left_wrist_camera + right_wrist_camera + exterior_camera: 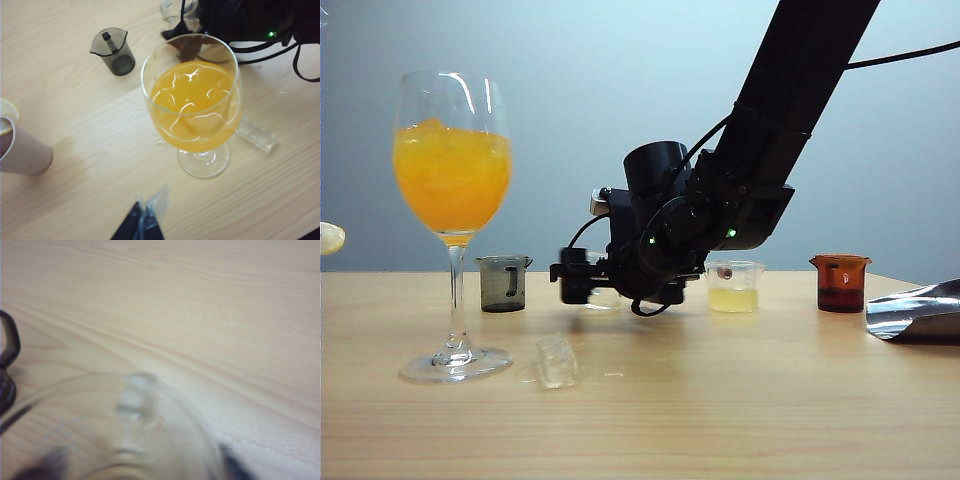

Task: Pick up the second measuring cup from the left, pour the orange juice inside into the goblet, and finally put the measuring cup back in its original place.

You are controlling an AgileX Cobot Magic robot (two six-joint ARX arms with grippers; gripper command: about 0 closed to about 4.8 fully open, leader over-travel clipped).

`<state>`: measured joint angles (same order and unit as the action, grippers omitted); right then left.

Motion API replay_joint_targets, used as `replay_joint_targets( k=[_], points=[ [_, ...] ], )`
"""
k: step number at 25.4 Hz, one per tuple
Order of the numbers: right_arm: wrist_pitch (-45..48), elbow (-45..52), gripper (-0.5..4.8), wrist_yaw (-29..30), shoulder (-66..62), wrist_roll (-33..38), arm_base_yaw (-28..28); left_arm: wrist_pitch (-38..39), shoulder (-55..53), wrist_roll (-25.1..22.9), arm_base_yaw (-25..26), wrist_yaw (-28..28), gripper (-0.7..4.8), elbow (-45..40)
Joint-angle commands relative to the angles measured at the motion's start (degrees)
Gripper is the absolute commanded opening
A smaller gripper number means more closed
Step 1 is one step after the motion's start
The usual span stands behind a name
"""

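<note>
Clear second measuring cup [603,296] seems, blurrily, upright between our right gripper's [576,281] jaws, grip uncertain; left gripper [145,222] looks closed.

light: bright, even | shadows: soft; faint | right wrist view: blurred

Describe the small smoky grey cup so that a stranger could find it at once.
Start at the tall clear stemmed goblet full of bright orange juice on the pale wooden table. Just behind its foot stands the small smoky grey transparent cup. It alone is dark grey; the other small cups are clear or red-brown.
</note>
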<state>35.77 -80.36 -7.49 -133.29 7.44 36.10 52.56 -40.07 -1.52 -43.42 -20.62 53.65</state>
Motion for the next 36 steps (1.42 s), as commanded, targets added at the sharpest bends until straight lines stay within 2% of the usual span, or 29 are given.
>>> replay_joint_targets(
  k=[1,9,16,23,25,26,27,28,29,30,34,36],
  points=[
    [2.2,-0.3,4.79,0.1,0.5,0.0,0.1,-0.3,0.1,0.0,0.0,0.1,-0.05,0.2],
    [1.3,-0.3,4.79,0.0,1.0,0.0,0.1,-0.3,0.1,0.0,0.0,0.1,-0.05,0.2],
    [-9.0,0.3,4.79,-0.3,5.4,0.1,0.3,0.7,0.1,0.0,-0.1,0.0,-0.05,0.2],
    [-8.1,11.8,4.79,-0.2,15.2,0.1,1.5,1.0,0.2,0.3,-0.1,0.1,-0.05,0.2],
    [-8.2,16.9,4.79,0.0,20.7,0.1,1.5,0.8,1.0,1.8,-0.1,0.1,-0.05,0.2],
    [-8.5,18.5,4.2,0.7,22.6,0.1,1.5,0.5,1.5,2.5,-0.1,0.1,-0.05,0.2],
    [-9.6,19.8,2.33,1.7,24.8,0.0,1.4,0.3,2.2,3.1,-0.1,0.1,-0.05,0.2],
    [-12.0,21.4,-0.38,2.1,27.8,-0.1,1.4,0.0,3.0,3.6,-0.1,0.2,-0.05,0.2],
    [-13.7,22.3,0.38,2.1,30.1,-0.3,1.4,-0.4,3.8,4.0,-0.1,0.5,-0.05,0.2],
    [-16.2,23.2,0.0,2.2,32.9,-0.4,1.4,-1.1,4.9,4.5,-0.1,1.4,-0.05,0.2],
    [-26.4,26.9,-0.01,4.8,45.9,-3.0,1.3,-4.9,10.8,8.0,-0.1,2.1,-0.05,0.0],
    [-27.0,29.8,-0.01,5.1,51.9,-3.4,1.3,-6.2,13.4,9.2,-0.1,3.1,-0.05,-0.6]
  ],
)
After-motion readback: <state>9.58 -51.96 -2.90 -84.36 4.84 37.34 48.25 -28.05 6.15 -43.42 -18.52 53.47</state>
